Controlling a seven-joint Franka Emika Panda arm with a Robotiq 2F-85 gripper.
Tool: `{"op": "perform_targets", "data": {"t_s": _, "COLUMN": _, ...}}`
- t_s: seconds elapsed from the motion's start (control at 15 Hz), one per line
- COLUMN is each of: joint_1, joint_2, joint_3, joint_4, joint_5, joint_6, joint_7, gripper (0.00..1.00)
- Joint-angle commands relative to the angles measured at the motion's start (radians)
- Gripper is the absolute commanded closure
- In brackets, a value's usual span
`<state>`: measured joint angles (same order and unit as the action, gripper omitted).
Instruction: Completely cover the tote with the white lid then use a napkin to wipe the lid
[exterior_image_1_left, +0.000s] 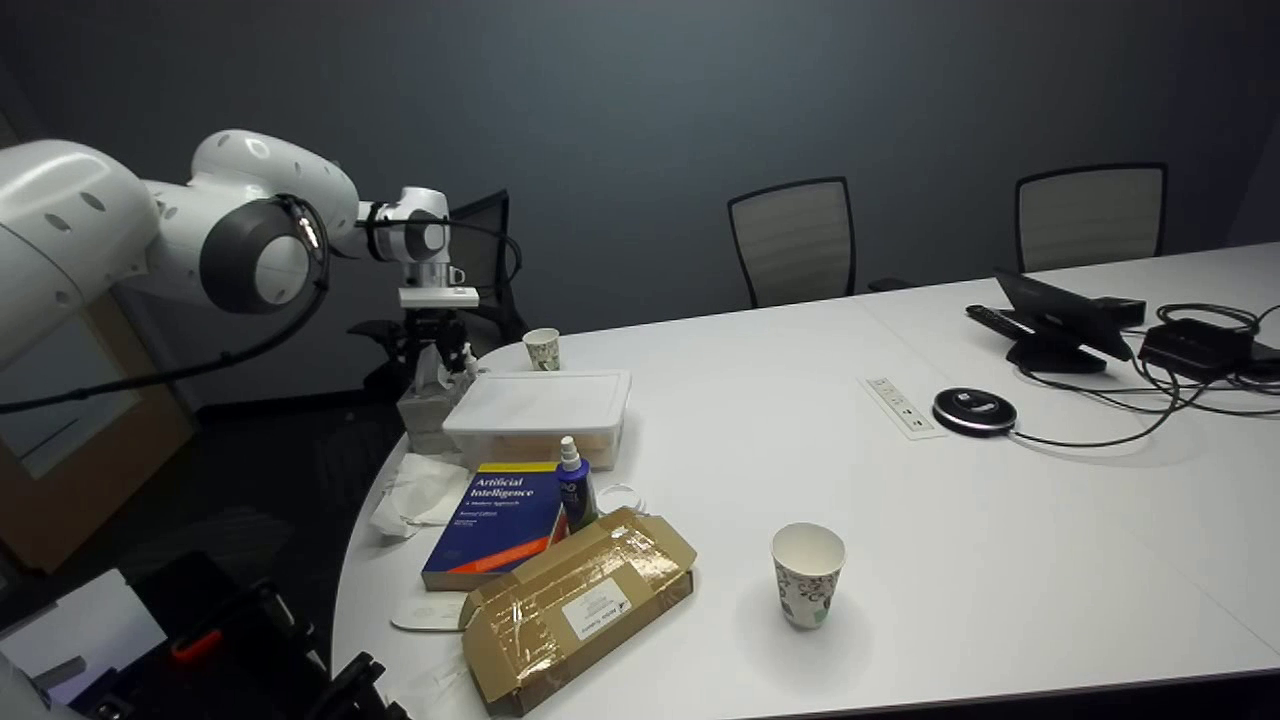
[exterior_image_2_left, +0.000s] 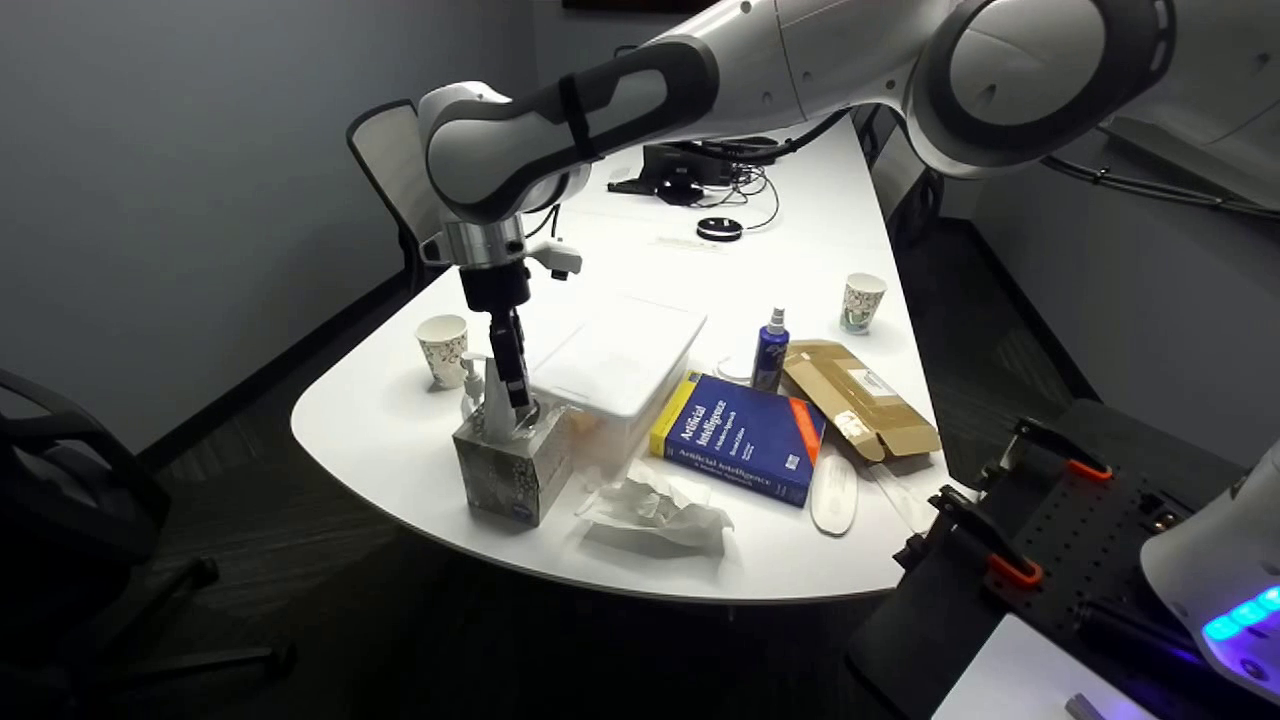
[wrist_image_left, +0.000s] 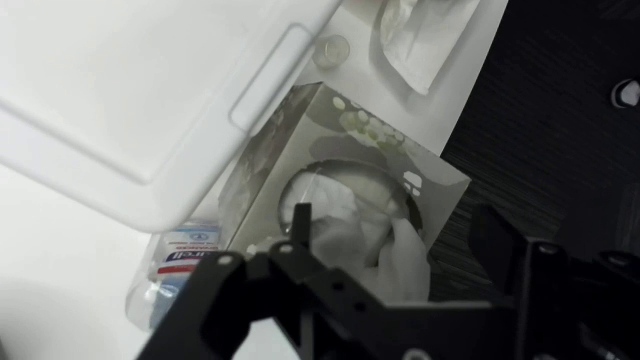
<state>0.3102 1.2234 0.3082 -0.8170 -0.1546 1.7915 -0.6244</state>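
The white lid (exterior_image_1_left: 545, 398) lies flat on top of the tote (exterior_image_1_left: 545, 447) in both exterior views (exterior_image_2_left: 622, 350). In the wrist view the lid (wrist_image_left: 125, 85) fills the upper left. A tissue box (exterior_image_2_left: 505, 475) stands at the table edge beside the tote, with a white napkin (exterior_image_2_left: 497, 405) sticking up from its opening. My gripper (exterior_image_2_left: 518, 395) points down just over the box. In the wrist view its fingers (wrist_image_left: 395, 220) are apart, one on each side of the napkin (wrist_image_left: 402, 265). Part of the napkin is hidden behind the gripper.
A crumpled paper (exterior_image_2_left: 655, 512) lies near the table edge. A blue book (exterior_image_1_left: 505, 520), a spray bottle (exterior_image_1_left: 576, 492) and a brown carton (exterior_image_1_left: 585, 600) are on my base's side of the tote. A Purell bottle (wrist_image_left: 182, 255) stands beside the tissue box, and a paper cup (exterior_image_2_left: 443, 350) is close by.
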Motion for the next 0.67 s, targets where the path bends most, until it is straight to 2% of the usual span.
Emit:
{"op": "perform_targets", "data": {"t_s": 0.0, "joint_1": 0.020, "joint_2": 0.036, "joint_3": -0.011, "joint_4": 0.073, "joint_5": -0.019, "joint_6": 0.000, "joint_7": -0.015, "gripper": 0.51}}
{"op": "perform_targets", "data": {"t_s": 0.4, "joint_1": 0.020, "joint_2": 0.049, "joint_3": -0.014, "joint_4": 0.101, "joint_5": -0.019, "joint_6": -0.002, "joint_7": -0.011, "gripper": 0.95}}
{"op": "perform_targets", "data": {"t_s": 0.47, "joint_1": 0.019, "joint_2": 0.050, "joint_3": -0.013, "joint_4": 0.103, "joint_5": -0.019, "joint_6": -0.001, "joint_7": -0.011, "gripper": 1.00}}
{"op": "perform_targets", "data": {"t_s": 0.6, "joint_1": 0.018, "joint_2": 0.052, "joint_3": -0.014, "joint_4": 0.106, "joint_5": -0.018, "joint_6": 0.000, "joint_7": -0.010, "gripper": 1.00}}
